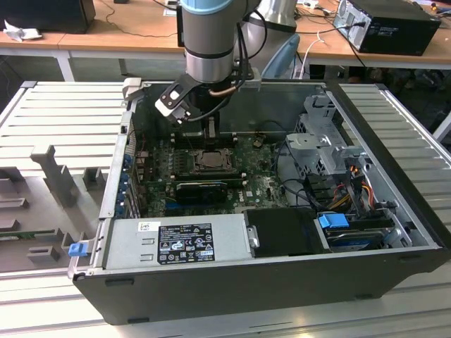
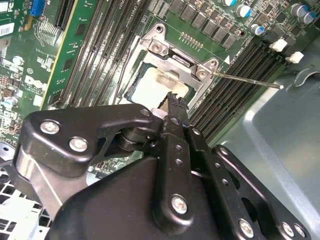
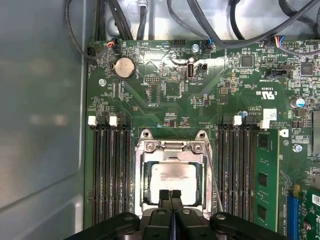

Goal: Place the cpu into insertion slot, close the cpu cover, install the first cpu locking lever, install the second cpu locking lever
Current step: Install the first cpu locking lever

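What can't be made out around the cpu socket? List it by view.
1. First wrist view: the cpu, one edge hidden behind the gripper.
2. Second wrist view: much of the cpu cover, hidden by the gripper.
3. Exterior view: the insertion slot, too small to tell whether it is latched.

Open computer case (image 1: 232, 282) at centre of frame; arm (image 1: 209, 42) hangs from top centre; gripper (image 1: 210, 135) just above insertion slot (image 1: 211, 161) on green board (image 1: 264, 184); power supply (image 1: 180, 241) lower centre.

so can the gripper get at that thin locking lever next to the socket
Probably yes: the gripper, shut, hangs just over the cpu cover, and the thin lever juts free beside it with nothing lying across it, though the memory slots sit close alongside.
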`<state>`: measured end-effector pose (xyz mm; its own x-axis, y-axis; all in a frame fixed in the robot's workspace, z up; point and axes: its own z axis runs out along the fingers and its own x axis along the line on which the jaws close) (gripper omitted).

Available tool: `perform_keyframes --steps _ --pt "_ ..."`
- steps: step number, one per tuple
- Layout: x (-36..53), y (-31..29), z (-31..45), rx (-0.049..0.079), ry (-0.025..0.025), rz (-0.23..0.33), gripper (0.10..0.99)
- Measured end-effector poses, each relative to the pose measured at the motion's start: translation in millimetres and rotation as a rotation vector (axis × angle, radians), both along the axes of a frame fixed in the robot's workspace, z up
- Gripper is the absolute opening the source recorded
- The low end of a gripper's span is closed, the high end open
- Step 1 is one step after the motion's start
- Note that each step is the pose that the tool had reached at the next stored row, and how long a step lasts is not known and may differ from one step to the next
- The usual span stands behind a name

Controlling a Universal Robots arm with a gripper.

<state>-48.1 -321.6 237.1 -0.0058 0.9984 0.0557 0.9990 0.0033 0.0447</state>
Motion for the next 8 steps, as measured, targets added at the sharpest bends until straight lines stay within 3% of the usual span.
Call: perform_keyframes --steps 4,8 --pt "0.0 0.0 2.9 0.0 0.0 0.0 0.106" --pt "0.0 0.0 10.6 0.0 0.0 0.0 0.106"
